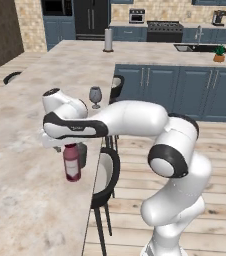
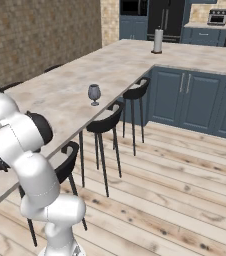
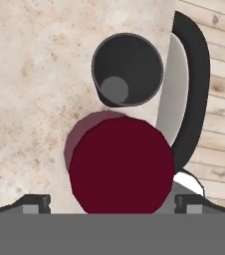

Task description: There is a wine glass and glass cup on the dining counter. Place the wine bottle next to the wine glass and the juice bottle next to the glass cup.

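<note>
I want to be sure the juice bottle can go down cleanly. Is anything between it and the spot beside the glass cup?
Nothing visible is. The juice bottle sits under the gripper, right beside the glass cup, over bare dining counter. The stool stands off the counter's edge.

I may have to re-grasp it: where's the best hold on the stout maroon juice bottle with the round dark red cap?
Take the stout maroon juice bottle just under its wide round cap, coming straight down from above. It stands upright on the beige marbled dining counter, and the dark grey glass cup stands close beside it, so a sideways approach there risks a knock.
</note>
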